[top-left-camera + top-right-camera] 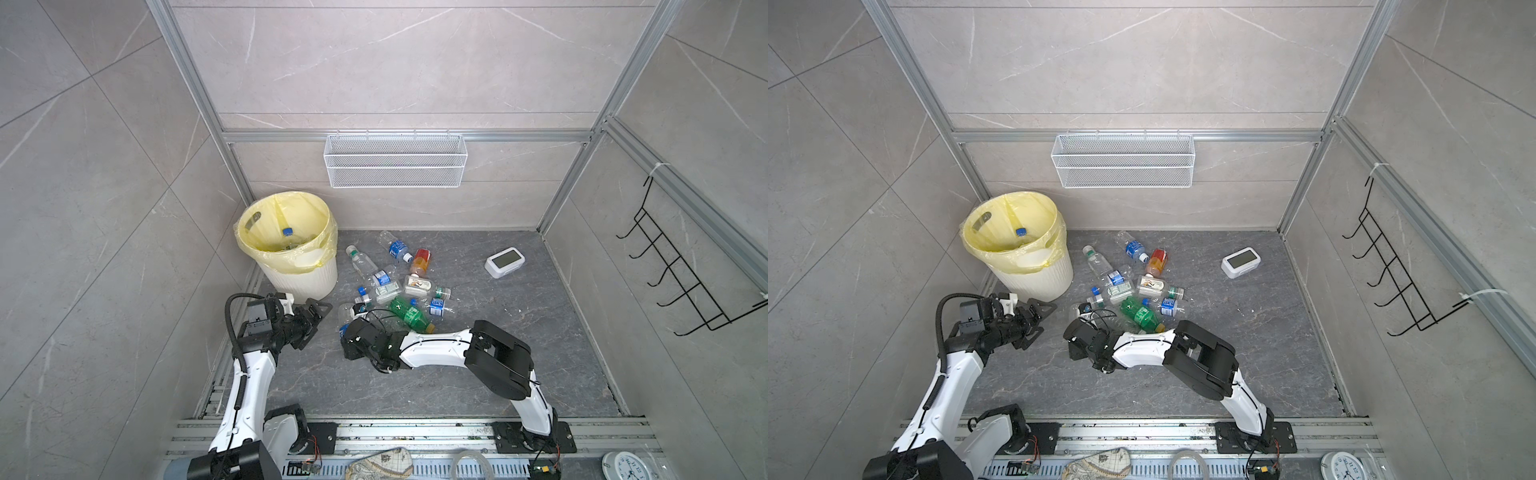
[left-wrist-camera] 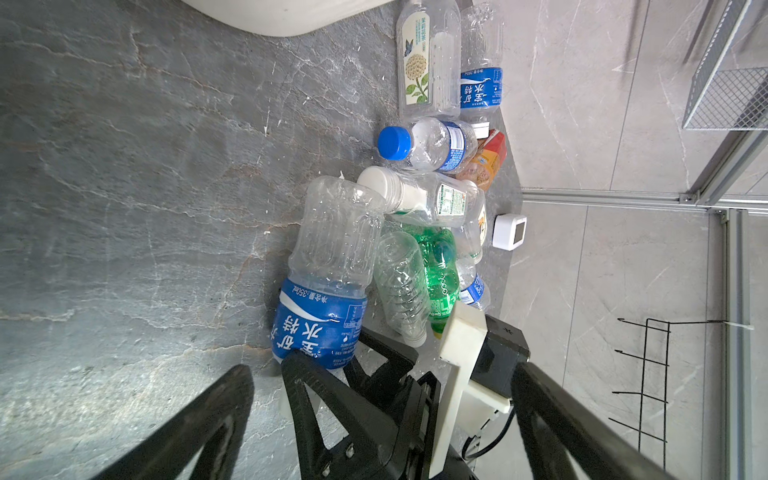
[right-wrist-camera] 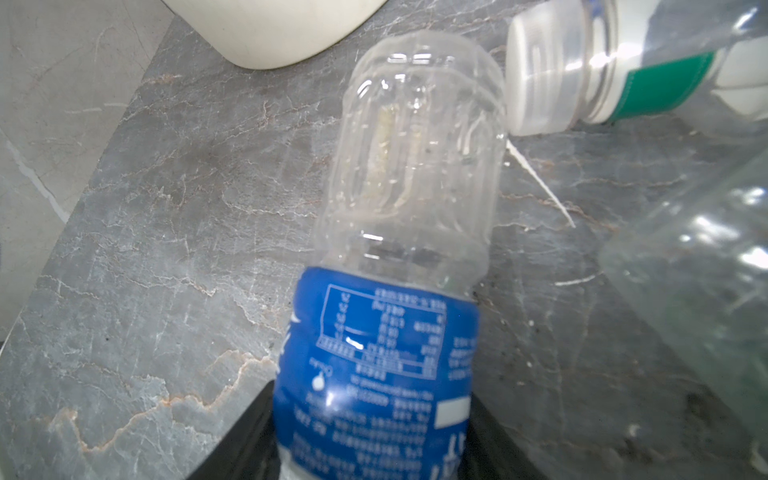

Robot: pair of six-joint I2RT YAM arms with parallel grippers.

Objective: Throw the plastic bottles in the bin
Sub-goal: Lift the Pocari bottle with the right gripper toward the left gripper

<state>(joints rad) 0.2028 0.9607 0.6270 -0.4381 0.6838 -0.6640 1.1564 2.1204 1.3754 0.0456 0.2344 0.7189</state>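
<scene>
The right gripper [image 3: 372, 440] reaches low over the dark grey marbled stone floor [image 1: 498, 353], its black jaws set narrow and pressed against both sides of the blue label of a clear plastic bottle [image 3: 409, 166]. That bottle lies on its side on the floor at the near left edge of the heap of plastic bottles [image 1: 395, 286], its base pointing toward the bin. The heap holds mostly clear bottles with blue labels, plus a green bottle [image 1: 409, 316] and an orange-red bottle [image 1: 420, 262], all lying flat. The round cream-white ribbed bin [image 1: 299, 282], lined with a translucent yellow bag, stands in the far left corner with a blue-capped bottle [image 1: 286, 231] inside. The left gripper [image 1: 319, 318] hangs just in front of the bin, jaws spread wide and holding nothing. A white rectangular digital clock [image 1: 503, 262] sits well apart to the right.
</scene>
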